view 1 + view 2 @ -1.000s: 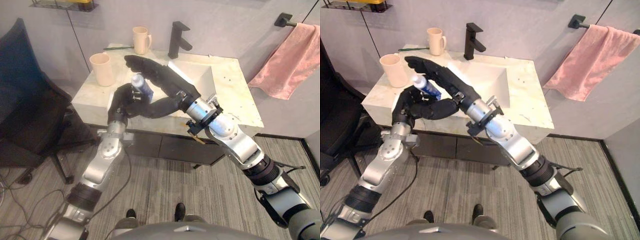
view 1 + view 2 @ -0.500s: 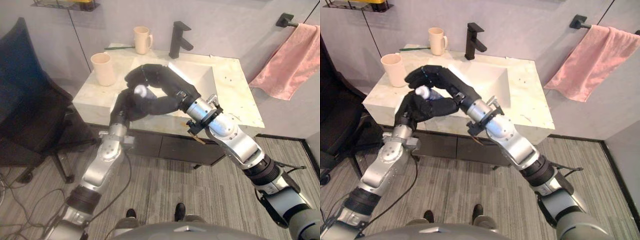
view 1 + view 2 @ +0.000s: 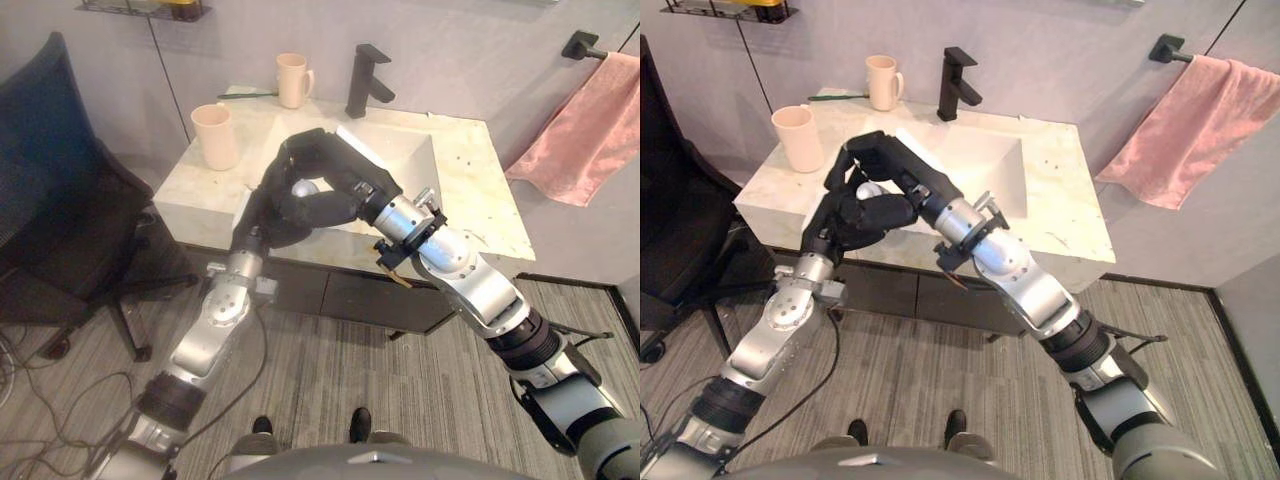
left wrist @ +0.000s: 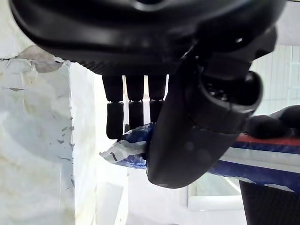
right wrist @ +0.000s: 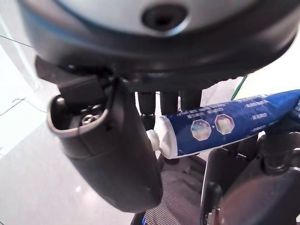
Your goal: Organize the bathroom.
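Note:
A blue toothpaste tube with a white cap [image 3: 869, 190] is held above the counter's [image 3: 200, 185] front left part, between both hands. My left hand [image 3: 268, 212] comes up from below, its thumb [image 4: 187, 136] and fingers curled round the tube's crimped end [image 4: 123, 151]. My right hand [image 3: 322, 165] reaches across from the right, fingers curled over the top of the tube. In the right wrist view the cap end [image 5: 159, 137] sits between the right thumb [image 5: 110, 154] and fingers, with the blue body [image 5: 225, 124] running off toward the left hand [image 5: 243, 183].
Two beige cups [image 3: 216, 135] [image 3: 292, 80] stand on the marble counter, a green toothbrush [image 3: 248, 94] between them at the back. A black faucet [image 3: 366, 78] rises behind the sink basin [image 3: 405, 165]. A pink towel [image 3: 592, 130] hangs at right; a black chair [image 3: 60, 220] stands at left.
My right hand's fingers, straight over the tube a second ago, have curled down round it. My left hand and the tube have shifted slightly right and the tube's cap has tipped under the right fingers.

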